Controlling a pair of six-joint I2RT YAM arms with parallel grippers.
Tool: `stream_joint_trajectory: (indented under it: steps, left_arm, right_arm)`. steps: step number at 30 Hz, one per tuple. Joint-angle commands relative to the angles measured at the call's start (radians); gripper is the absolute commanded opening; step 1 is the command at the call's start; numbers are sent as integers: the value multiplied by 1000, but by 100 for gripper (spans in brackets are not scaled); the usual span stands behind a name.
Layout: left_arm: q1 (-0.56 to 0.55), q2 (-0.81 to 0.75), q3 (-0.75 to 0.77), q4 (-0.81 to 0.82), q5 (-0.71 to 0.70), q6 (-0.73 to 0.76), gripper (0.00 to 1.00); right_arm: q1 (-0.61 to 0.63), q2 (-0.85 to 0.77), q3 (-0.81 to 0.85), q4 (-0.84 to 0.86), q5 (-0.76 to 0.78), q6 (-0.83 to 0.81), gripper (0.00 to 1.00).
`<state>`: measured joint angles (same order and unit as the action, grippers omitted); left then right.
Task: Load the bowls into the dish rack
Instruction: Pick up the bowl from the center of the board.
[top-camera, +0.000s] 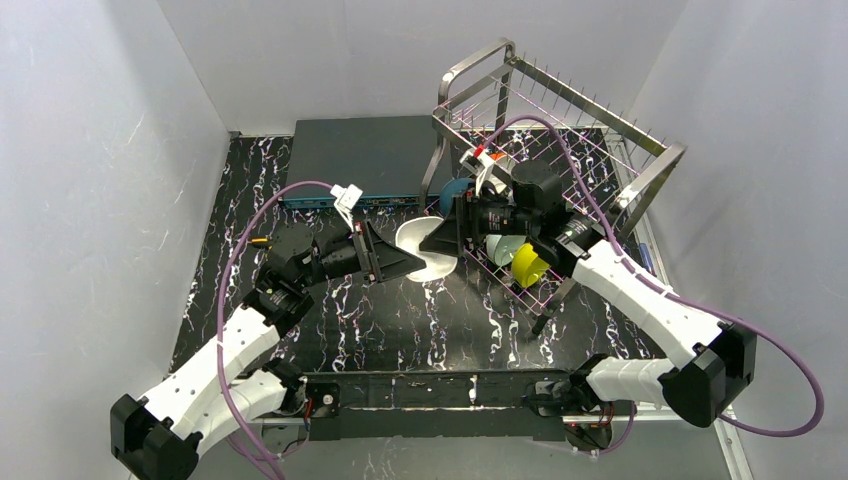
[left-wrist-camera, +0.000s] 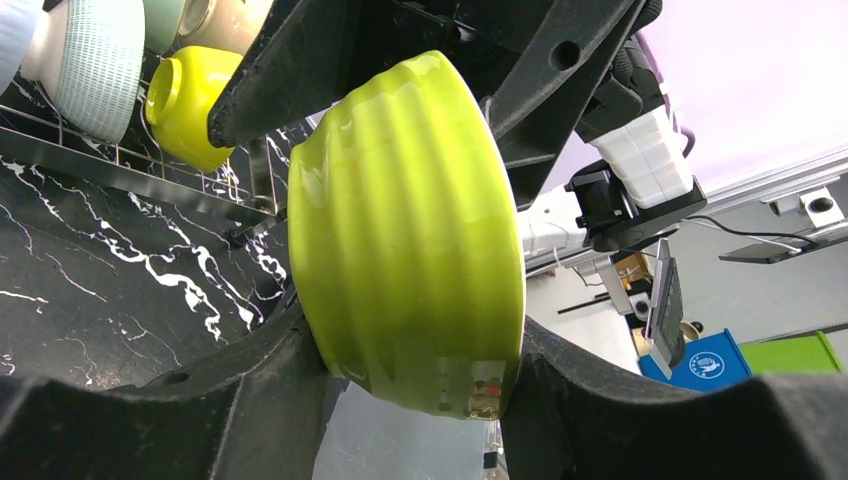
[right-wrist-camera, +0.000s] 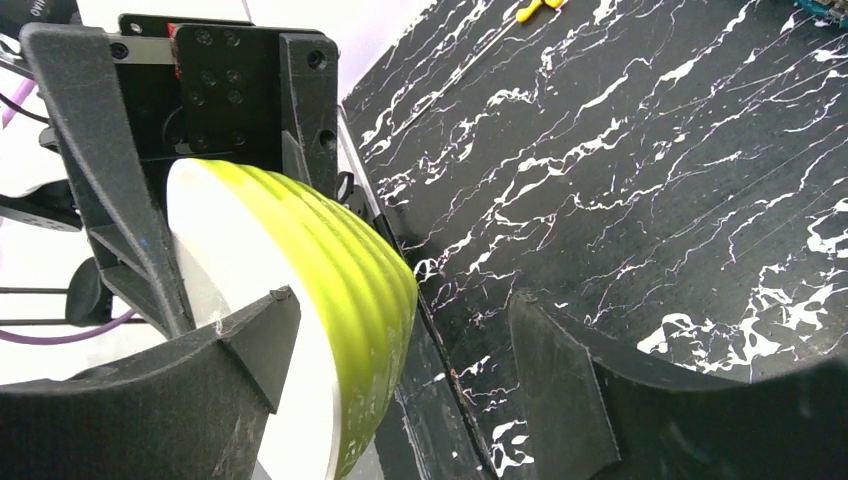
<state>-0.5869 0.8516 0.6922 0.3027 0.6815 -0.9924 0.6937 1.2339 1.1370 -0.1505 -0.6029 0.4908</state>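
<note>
A yellow-green ribbed bowl, white inside, hangs on its side above the table's middle. My left gripper is shut on it, one finger at the base and one at the rim. My right gripper faces it from the right with jaws open, one finger over the bowl's white inside, the other outside and apart from its wall. The steel dish rack stands at the back right. Its lower tier holds a yellow bowl, a pale green bowl and a white ribbed bowl.
A flat dark grey-blue box lies at the back centre, left of the rack. A blue bowl shows by the rack's near-left leg. A small yellow object lies on the black marble table. White walls close in both sides.
</note>
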Motion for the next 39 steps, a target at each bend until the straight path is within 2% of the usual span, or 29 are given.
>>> stream_joint_trajectory:
  steps: [1,5,7,9,10,11,12,13,14,15,16,18,21,29,33,39]
  left_arm:
    - [-4,-37,-15,45,-8,-1,0]
    - [-3,-48,-10,45,-2,10,0]
    - [-3,-52,-9,47,0,16,0]
    - [-4,-52,-9,47,-3,18,0]
    - [-4,-52,-9,47,-6,19,0]
    - [-3,-49,-10,47,-9,20,5]
    - [-4,-47,-11,47,-11,21,11]
    - [-4,-43,-11,47,-11,23,24]
    - [-4,-39,-11,47,-10,28,41]
    - [-3,-34,-12,47,-7,27,58]
    - [-2,-29,-14,47,-4,27,70]
    - [-2,-22,-19,47,-9,14,83]
    - [-2,-27,-38,47,-33,-8,97]
    - [-2,-62,-58,47,-61,-11,98]
    - [-2,-29,-27,47,0,-9,91]
    - [-2,-6,3,47,5,-1,84]
  right_arm:
    - [-5,-36,39,40,15,-15,84]
    - [-6,-38,35,44,16,-17,78]
    - [-6,-38,28,51,8,-17,69]
    - [-6,-36,29,55,-2,-17,55]
    - [-6,-35,31,54,-4,-17,40]
    - [-5,-33,33,51,-4,-17,29]
    - [-5,-32,36,48,-1,-16,18]
    - [-5,-33,38,44,3,-17,9]
    - [-6,-37,37,43,8,-18,3]
    - [-6,-41,33,43,13,-20,1]
    - [-6,-46,29,42,21,-24,1]
    - [-5,-54,24,40,35,-36,1]
    - [-5,-56,41,11,55,-54,1]
    - [-6,-54,69,-74,84,-112,1]
    - [-5,-52,64,-66,76,-113,1]
    - [-6,-40,62,-60,55,-107,1]
